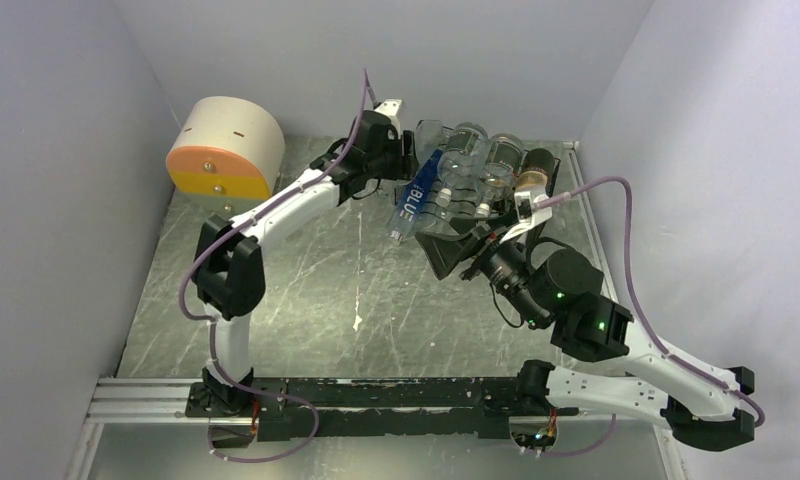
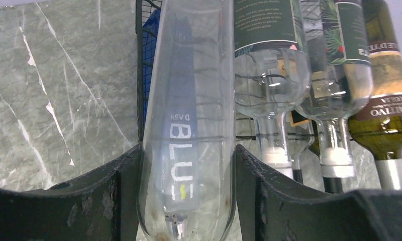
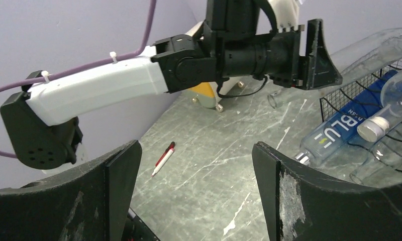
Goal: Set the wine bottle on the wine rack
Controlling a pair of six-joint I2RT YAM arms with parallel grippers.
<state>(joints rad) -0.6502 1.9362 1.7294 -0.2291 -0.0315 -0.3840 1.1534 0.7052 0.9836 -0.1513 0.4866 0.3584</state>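
Left gripper (image 2: 186, 170) clamped on clear wine bottle (image 2: 189, 75), tilted over left edge of wine rack (image 1: 444, 252), apparently not seated yet. Right gripper (image 3: 196, 165) wide, empty. Remaining: lay bottle down, release

I read the table (image 1: 306, 290) as a grey-green marbled slab with white veins, walled on three sides. The black wire wine rack (image 1: 444, 256) stands on its far right area. A small rounded chest of drawers, cream with an orange and yellow face, sits in the far left corner, well apart from the rack. A red-and-white pen (image 3: 164, 158) lies flat on open surface. An aluminium rail (image 1: 136, 398) borders the near edge.
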